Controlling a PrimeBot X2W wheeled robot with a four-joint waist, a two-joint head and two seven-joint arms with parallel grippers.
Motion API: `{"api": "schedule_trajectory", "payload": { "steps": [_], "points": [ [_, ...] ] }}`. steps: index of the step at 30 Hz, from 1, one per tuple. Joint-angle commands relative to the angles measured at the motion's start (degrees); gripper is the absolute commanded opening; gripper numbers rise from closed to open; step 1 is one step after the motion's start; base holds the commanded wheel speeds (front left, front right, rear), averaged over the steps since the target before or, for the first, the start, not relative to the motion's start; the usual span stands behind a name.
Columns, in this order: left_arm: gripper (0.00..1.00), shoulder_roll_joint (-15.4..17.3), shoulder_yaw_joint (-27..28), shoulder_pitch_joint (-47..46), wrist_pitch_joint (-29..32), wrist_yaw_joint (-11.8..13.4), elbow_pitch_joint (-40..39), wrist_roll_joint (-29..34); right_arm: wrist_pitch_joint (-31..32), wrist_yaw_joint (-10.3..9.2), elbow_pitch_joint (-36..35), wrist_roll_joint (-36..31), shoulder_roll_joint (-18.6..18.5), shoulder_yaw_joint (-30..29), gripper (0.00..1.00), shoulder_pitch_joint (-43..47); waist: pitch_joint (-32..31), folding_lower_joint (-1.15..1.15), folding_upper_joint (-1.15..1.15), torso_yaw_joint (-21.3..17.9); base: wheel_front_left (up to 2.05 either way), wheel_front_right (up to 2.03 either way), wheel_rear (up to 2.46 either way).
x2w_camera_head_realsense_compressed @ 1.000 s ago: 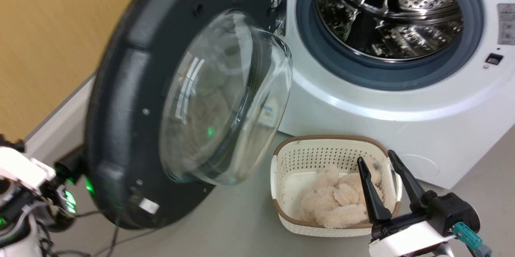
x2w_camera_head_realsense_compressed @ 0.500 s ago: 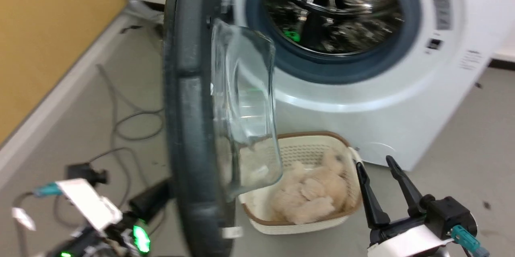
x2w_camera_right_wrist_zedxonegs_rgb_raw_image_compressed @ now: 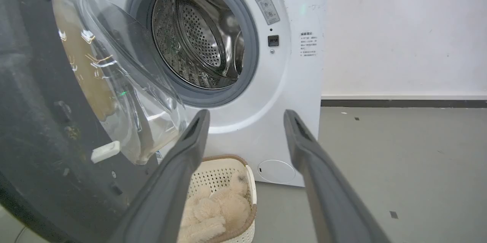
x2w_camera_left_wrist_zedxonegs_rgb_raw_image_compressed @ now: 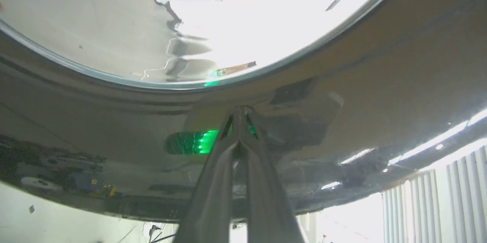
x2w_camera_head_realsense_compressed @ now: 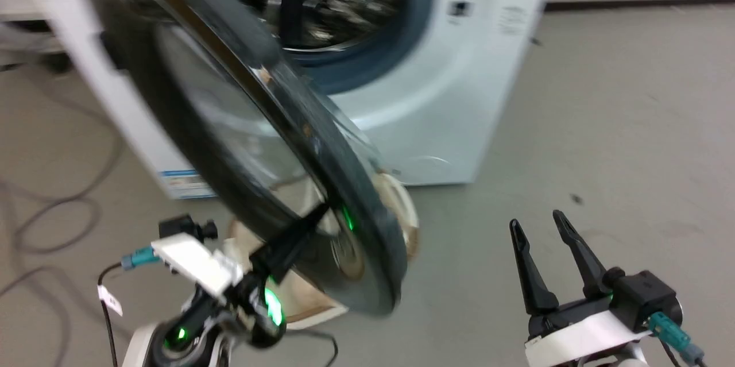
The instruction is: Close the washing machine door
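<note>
Grey floor (x2w_camera_head_realsense_compressed: 603, 97) all round, white wall (x2w_camera_right_wrist_zedxonegs_rgb_raw_image_compressed: 399, 26) at the back. Found the washing machine (x2w_camera_right_wrist_zedxonegs_rgb_raw_image_compressed: 296, 83) parked on that floor, round opening uncovered, shiny holed drum (x2w_camera_right_wrist_zedxonegs_rgb_raw_image_compressed: 198, 37) and grey gasket (x2w_camera_right_wrist_zedxonegs_rgb_raw_image_compressed: 251, 45) on show. Caught the washing machine door (x2w_camera_right_wrist_zedxonegs_rgb_raw_image_compressed: 34, 102) standing part-way open, hinged at the left of the opening in the head view, glass bowl (x2w_camera_right_wrist_zedxonegs_rgb_raw_image_compressed: 125, 94) bulging toward the drum, well short of the gasket. Looked pretty smeared in the head view, so didn't trust the finer details there. Spotted the left gripper (x2w_camera_head_realsense_compressed: 318, 213) low on the door's glossy outer face, tips touching it near the bottom rim, fingers (x2w_camera_left_wrist_zedxonegs_rgb_raw_image_compressed: 215, 182) pinched together with nothing between them. Saw the right gripper (x2w_camera_head_realsense_compressed: 536, 220) off to the right over bare floor, well apart from the door, jaws spread wide and holding nothing. Also noticed a cream basket (x2w_camera_right_wrist_zedxonegs_rgb_raw_image_compressed: 218, 176) on the floor just in front of the machine, under the door, fluffy beige stuff (x2w_camera_right_wrist_zedxonegs_rgb_raw_image_compressed: 213, 212) inside. Made out loose cables (x2w_camera_head_realsense_compressed: 69, 201) on the floor at far left.
</note>
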Motion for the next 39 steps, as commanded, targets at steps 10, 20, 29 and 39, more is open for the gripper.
{"api": "schedule_trajectory", "payload": {
  "steps": [10, 20, 29, 39],
  "points": [
    [0.00, -0.07, -4.45, -16.24, -16.81, -4.53, 12.60, -4.12, -0.24, 0.03, -0.87, 3.40, 0.12, -0.36, 1.00, -0.79, 6.11, 0.00, 0.00, -17.15, 0.00, 0.00, 0.00],
    [0.00, -0.07, -8.01, -25.37, -25.89, -10.71, 23.15, -4.42, -0.24, 0.03, -1.01, 4.04, 0.13, -0.78, 1.00, -0.44, 4.41, 0.00, 0.00, -17.61, 0.00, 0.00, 0.00],
    [0.00, 5.37, -15.89, -16.15, -26.94, -13.04, 20.66, 8.74, -0.24, 0.03, -1.52, 2.93, 0.13, -1.63, 1.00, 0.75, 0.44, 0.00, 0.00, -11.32, 0.00, 0.00, 0.00],
    [0.00, 19.40, -23.16, -7.25, -47.62, -11.47, 14.51, 41.68, -0.24, 0.03, -1.69, 1.17, 0.13, -2.81, 1.00, 2.35, -3.47, 0.00, 0.00, -2.58, 0.00, 0.00, 0.00]
  ]
}}
